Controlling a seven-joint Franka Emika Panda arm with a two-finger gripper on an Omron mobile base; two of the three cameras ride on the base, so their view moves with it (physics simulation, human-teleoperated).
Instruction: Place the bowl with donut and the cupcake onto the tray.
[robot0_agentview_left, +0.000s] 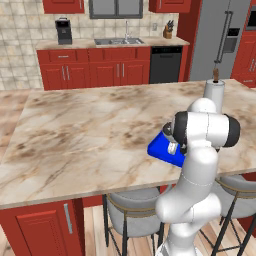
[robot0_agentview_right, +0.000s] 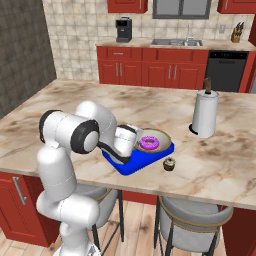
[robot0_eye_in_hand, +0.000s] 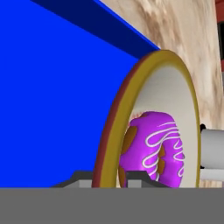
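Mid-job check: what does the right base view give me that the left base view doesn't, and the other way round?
Right base view alone: the donut in the bowl over the tray, and the cupcake on the counter beside the tray. Left base view alone: the arm's back, hiding those. Both: the tray's blue edge, the paper towel roll and the counter.
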